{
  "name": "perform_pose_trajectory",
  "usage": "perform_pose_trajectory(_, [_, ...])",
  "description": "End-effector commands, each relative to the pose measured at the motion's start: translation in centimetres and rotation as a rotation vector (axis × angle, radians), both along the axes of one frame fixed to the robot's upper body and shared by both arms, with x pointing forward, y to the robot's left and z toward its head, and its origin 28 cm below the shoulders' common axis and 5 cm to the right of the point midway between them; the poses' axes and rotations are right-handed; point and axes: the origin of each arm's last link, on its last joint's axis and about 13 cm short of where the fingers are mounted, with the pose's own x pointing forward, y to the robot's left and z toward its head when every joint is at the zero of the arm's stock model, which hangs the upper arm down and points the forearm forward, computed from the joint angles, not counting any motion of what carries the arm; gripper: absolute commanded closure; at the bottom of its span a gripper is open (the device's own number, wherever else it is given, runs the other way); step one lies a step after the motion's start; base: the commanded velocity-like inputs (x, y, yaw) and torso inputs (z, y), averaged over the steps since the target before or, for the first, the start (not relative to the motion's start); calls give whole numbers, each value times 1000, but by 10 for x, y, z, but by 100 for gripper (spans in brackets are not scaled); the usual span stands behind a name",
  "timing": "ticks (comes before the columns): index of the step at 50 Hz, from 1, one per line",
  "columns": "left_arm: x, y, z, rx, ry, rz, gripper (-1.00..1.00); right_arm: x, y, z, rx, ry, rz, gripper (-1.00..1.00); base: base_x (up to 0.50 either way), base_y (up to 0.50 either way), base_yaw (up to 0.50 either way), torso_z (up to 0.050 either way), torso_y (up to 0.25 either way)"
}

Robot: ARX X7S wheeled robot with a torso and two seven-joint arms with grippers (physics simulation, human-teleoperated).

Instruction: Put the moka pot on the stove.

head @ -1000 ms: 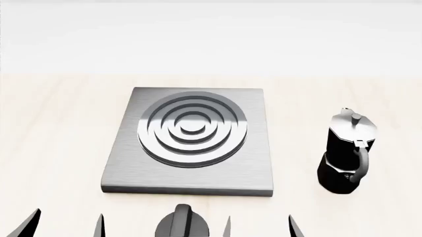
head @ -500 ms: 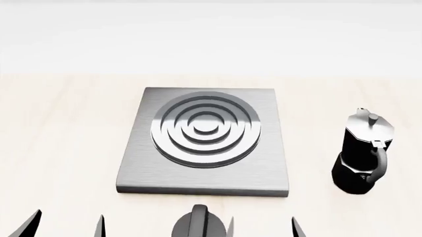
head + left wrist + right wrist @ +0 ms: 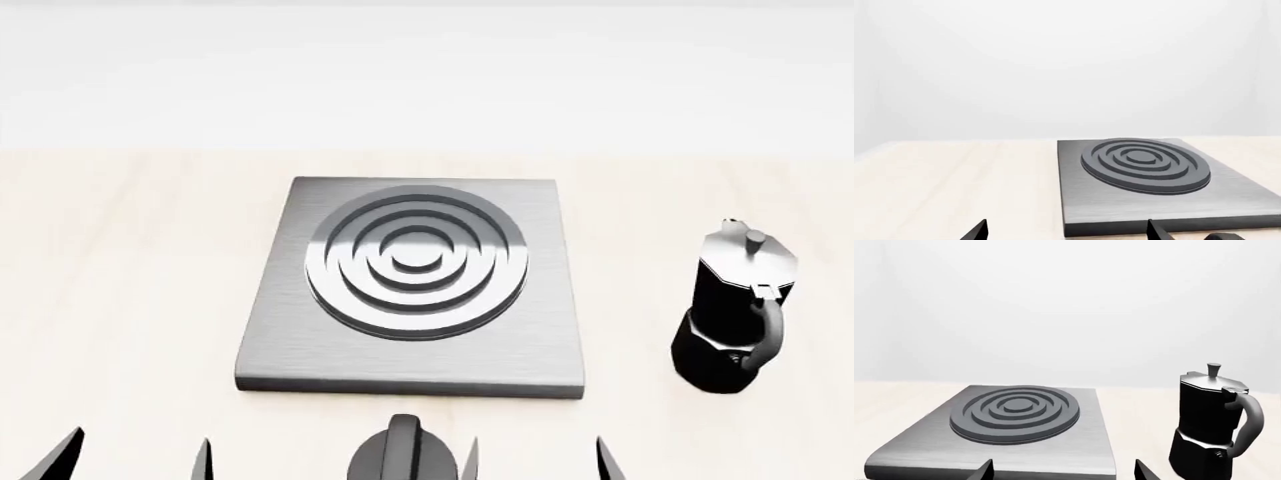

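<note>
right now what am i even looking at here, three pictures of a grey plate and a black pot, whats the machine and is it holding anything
These are simulator renders from a two-armed wheeled robot. One picture comes from a camera on its head, looking down at a pale wooden table; the other two come from cameras near each hand. The dark wedges at the picture bottoms are the fingertips of the left hand and the right hand, spread apart and holding nothing. On the table lie the stove, a grey plate with raised rings, and the moka pot, standing upright on the wood to the stove's right, apart from it. A round black knob sits in front of the stove.
</note>
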Motion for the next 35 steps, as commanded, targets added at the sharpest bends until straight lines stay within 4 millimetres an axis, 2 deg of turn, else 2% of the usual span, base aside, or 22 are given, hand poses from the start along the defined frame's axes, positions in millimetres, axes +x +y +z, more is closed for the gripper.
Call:
perform_pose_trajectory(1, [-2,0,1,-1,2,-3,-100,4,-1,1,-22,4,-1,-100,0,0,0,0,0])
perform_pose_trajectory(12, [-3,0,0,-9,0,-9,-100,4,2,-1,-48,13,7,-100,0,0,0,0,0])
perform_pose_trajectory(14, [-3,0,0,-10,-1,-11,-100,44,-46,31,-40,47,3,-100,0,0,0,0,0])
perform_pose_trajectory(15, [-4,0,1,-11,-2,-10,-100,49,-51,42,-46,56,-11,-100,0,0,0,0,0])
perform_pose_trajectory(21, [-5,0,5,-13,-3,-8,-100,65,-61,49,-89,46,-6,-100,0,0,0,0,0])
perform_pose_trajectory(29, [-5,-1,-1,-15,-4,-8,-100,74,-67,59,-119,16,-14,-100,0,0,0,0,0])
perform_pose_trajectory(35, [-8,-1,12,-13,-8,-7,-100,78,-72,64,-153,10,-29,-100,0,0,0,0,0])
